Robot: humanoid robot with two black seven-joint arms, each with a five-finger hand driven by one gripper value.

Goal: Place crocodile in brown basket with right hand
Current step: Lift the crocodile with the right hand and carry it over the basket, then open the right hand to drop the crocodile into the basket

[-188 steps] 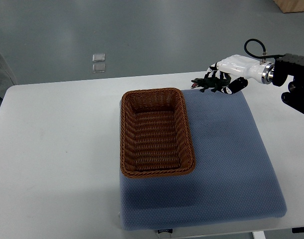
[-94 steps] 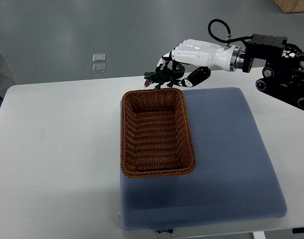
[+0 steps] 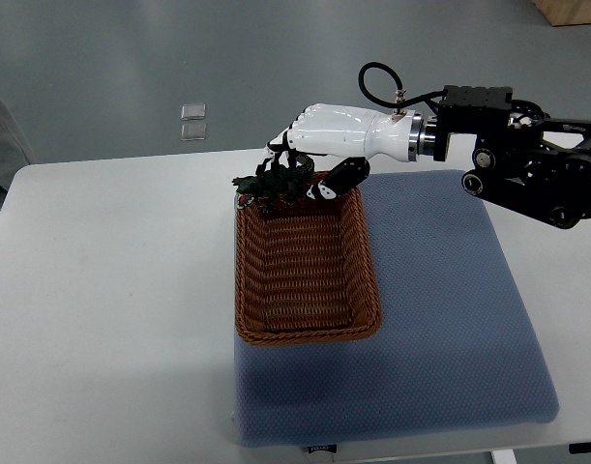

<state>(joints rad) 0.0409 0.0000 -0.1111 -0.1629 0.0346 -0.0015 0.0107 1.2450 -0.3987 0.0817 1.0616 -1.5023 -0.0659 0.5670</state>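
1. Top view: the right hand, white-shelled with dark fingertips, reaches in from the picture's right edge on a black forearm and hangs over the far end of the brown basket.
2. Top view: its fingers are curled around the crocodile, a small dark green toy gripped from above, with the thumb tucked under on the near side.
3. Top view: the crocodile lies roughly level across the basket's far left corner, its head pointing to the picture's left and reaching just past the rim; whether it touches the wicker cannot be told.
4. Top view: the brown basket, a rectangular woven tray, stands on the left part of a blue mat, its long sides running away from the camera.
5. Top view: the blue mat lies on the right half of the white counter, with its right part bare.
6. Top view: a black cable loops up from the wrist behind the hand.
7. Top view: beyond the counter, two small pale squares lie on the grey floor, well apart from the hand.
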